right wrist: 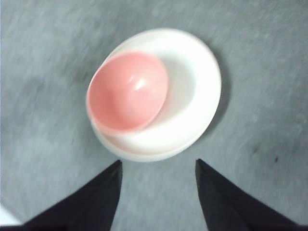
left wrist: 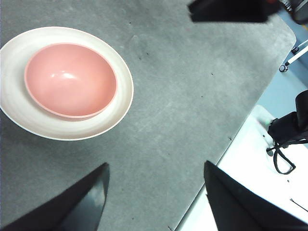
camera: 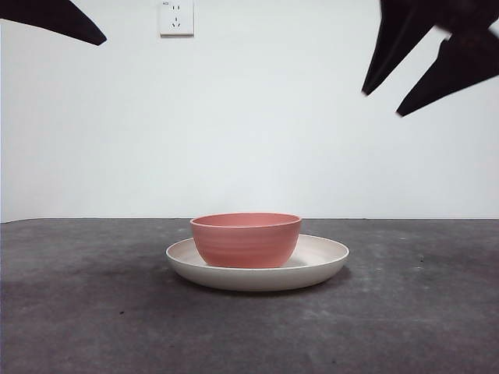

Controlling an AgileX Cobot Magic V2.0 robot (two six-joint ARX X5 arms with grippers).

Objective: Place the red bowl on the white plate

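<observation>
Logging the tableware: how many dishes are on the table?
2: a small salmon-red matte bowl sits upright on a wide shallow off-white plate, mid-table. None looks hidden.

Red bowl (camera: 246, 240) matt, faintly ridged; white plate (camera: 323, 257) smooth.

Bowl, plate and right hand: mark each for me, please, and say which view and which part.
Bowl (camera: 246, 241): front view, middle of its ridged side.
Plate (camera: 323, 253): front view, bare rim beside the bowl.
Right hand (right wrist: 159, 166): right wrist view, midway between its open tips, above bare table.
</observation>
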